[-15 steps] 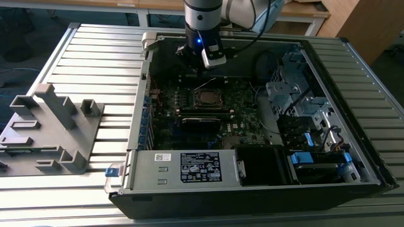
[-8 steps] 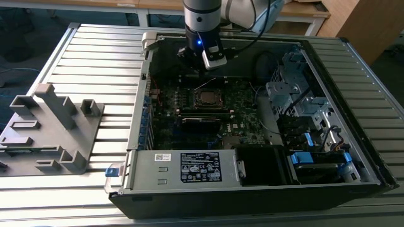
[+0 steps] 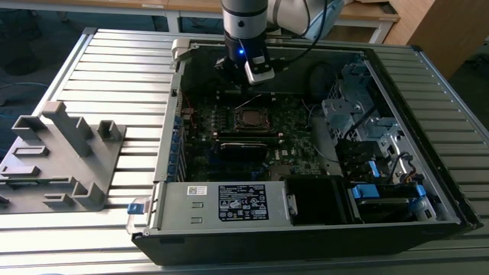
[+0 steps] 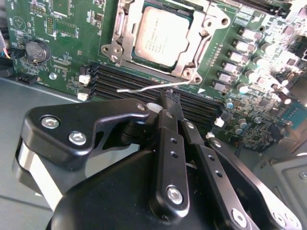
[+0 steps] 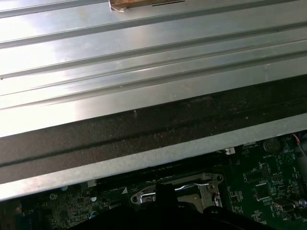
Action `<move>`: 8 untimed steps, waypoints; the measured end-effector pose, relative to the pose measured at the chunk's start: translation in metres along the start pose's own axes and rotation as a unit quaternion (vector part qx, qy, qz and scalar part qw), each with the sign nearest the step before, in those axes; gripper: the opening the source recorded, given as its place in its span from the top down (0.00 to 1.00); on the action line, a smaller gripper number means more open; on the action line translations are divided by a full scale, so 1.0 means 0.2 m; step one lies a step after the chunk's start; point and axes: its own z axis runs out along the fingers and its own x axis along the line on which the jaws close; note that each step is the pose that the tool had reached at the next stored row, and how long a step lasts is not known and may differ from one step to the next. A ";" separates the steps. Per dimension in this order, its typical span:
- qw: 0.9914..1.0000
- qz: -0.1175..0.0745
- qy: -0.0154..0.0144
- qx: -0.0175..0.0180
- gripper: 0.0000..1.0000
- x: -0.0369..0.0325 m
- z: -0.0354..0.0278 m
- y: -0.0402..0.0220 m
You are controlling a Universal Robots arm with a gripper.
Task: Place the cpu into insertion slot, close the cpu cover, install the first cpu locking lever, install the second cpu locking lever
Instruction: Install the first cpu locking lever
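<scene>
Now, gripper (image 4: 170, 98): jaws together, tips at the thin silver locking lever (image 4: 139, 89).
Chip: cpu (image 4: 160, 33) seated in the insertion slot (image 3: 252, 119), cpu cover (image 4: 125, 36) down around it.
Between: long black memory slots (image 4: 120, 76).
Nearby: coin cell (image 4: 37, 50).
Writing: white label (image 3: 243, 203) on the power supply (image 3: 191, 200), print too small to tell.

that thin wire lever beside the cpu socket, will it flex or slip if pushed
The locking lever is a long thin wire, so it probably flexes and springs back. Its smooth shiny metal may slip off the hand when pushed.
</scene>
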 end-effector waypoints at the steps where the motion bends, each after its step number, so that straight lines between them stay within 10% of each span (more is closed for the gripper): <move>1: 1.000 0.000 0.000 0.000 0.89 0.000 0.004 0.000; 8: 1.000 0.000 -0.001 -0.005 0.89 0.002 0.027 -0.003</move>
